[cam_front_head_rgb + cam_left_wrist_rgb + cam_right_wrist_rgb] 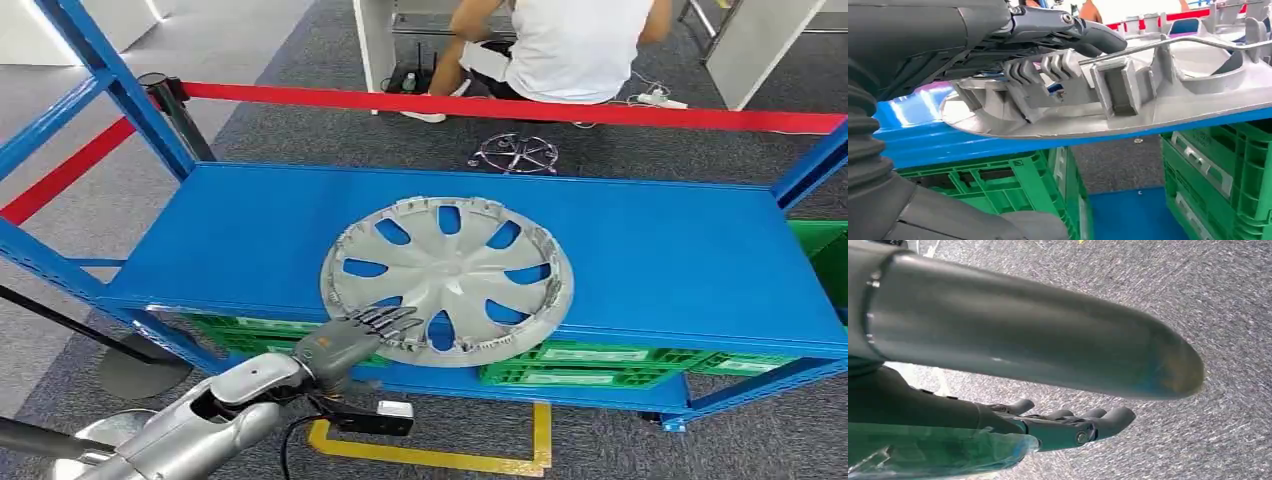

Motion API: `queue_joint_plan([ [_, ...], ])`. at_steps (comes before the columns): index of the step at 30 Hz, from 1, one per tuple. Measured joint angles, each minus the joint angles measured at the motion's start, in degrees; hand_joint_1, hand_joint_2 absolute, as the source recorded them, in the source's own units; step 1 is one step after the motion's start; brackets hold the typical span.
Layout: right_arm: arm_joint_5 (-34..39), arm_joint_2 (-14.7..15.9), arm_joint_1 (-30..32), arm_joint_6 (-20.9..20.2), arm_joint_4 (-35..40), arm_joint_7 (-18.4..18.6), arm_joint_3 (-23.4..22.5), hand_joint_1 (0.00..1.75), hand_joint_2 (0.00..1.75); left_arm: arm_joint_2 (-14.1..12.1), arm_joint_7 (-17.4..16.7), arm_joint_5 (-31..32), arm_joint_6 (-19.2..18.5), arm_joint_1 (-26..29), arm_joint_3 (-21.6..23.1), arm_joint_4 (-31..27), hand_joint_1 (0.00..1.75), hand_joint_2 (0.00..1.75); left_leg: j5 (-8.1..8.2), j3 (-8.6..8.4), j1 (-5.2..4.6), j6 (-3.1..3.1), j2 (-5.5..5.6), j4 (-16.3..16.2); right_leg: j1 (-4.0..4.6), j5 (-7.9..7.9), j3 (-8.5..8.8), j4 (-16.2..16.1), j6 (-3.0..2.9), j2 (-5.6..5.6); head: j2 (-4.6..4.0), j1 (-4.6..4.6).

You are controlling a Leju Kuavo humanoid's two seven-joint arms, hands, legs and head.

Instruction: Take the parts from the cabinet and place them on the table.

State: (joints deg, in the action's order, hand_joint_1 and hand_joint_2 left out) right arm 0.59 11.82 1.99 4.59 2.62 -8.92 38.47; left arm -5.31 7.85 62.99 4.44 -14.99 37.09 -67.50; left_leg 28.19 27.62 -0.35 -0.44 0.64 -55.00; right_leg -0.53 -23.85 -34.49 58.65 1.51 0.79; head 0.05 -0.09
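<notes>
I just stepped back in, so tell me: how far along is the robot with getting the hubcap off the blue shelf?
Nothing looks delivered yet: the hubcap lies flat on the blue shelf. In hand: the left robot hand rests its fingers on the hubcap's near rim, which overhangs the shelf edge; a firm grip is unclear. The right robot hand hangs empty over carpet. Left: grasp, lift, carry to the table.

1. The blue shelf [250,240] is seen from high, forward and down.
2. The shelf's front edge and the hubcap [1108,95] are viewed closely, nearly level, at the left wrist; both views share them.
3. Carpeted floor [1198,300] is faced at the right wrist.
</notes>
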Motion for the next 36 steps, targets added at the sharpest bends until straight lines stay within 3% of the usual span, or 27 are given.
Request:
queue_joint_plan([
  [4, 0.04, 0.0, -0.01, 0.0, 0.0, 0.0, 0.11, 0.0, 0.0, 0.07, -0.09, 0.53, 0.2, 0.06, -0.42, 0.24, 0.12, 1.75, 0.0, 0.0, 0.0, 0.0, 0.0, 0.0, 0.0, 0.0, 0.0, 0.0, 0.0, 0.0, 0.0, 0.0],
  [5, 0.09, 0.0, -0.01, 0.0, 0.02, 0.02, 0.15, 0.0, 0.0, 0.07, -0.15, 0.68, 0.35, 0.06, -0.48, 0.37, 0.8, 1.75, 0.0, 0.0, 0.0, 0.0, 0.0, 0.0, 0.0, 0.0, 0.0, 0.0, 0.0, 0.0, 0.0, 0.0],
  [6, 0.15, 0.0, 0.0, 0.02, 0.0, 0.11, 0.24, 0.0, 0.0, 0.09, -0.26, 0.76, 0.5, 0.1, -0.61, 0.41, 1.75, 1.75, 0.0, -0.01, 0.0, 0.0, 0.0, 0.0, 0.0, 0.0, 0.0, 0.0, 0.0, 0.01, 0.02, 0.0],
  [11, 0.42, 0.0, 0.06, 0.2, 0.0, 0.17, 0.61, 0.0, 0.0, 0.13, -1.84, 1.81, 2.84, 0.38, -2.4, 0.5, 1.75, 1.75, -0.03, -0.02, 0.0, 0.03, 0.0, 0.0, 0.01, 0.02, -0.02, 0.0, 0.02, 0.02, 0.02, 0.0],
  [36, 0.98, 0.0, 0.08, 0.59, 0.0, -0.87, 1.68, 0.0, 0.0, 0.22, -2.32, 3.91, 2.62, -0.01, -6.45, -1.11, 1.75, 1.75, -0.06, 0.0, 0.0, 0.07, -0.01, 0.01, 0.01, 0.02, -0.06, 0.0, 0.02, 0.07, 0.0, 0.0],
])
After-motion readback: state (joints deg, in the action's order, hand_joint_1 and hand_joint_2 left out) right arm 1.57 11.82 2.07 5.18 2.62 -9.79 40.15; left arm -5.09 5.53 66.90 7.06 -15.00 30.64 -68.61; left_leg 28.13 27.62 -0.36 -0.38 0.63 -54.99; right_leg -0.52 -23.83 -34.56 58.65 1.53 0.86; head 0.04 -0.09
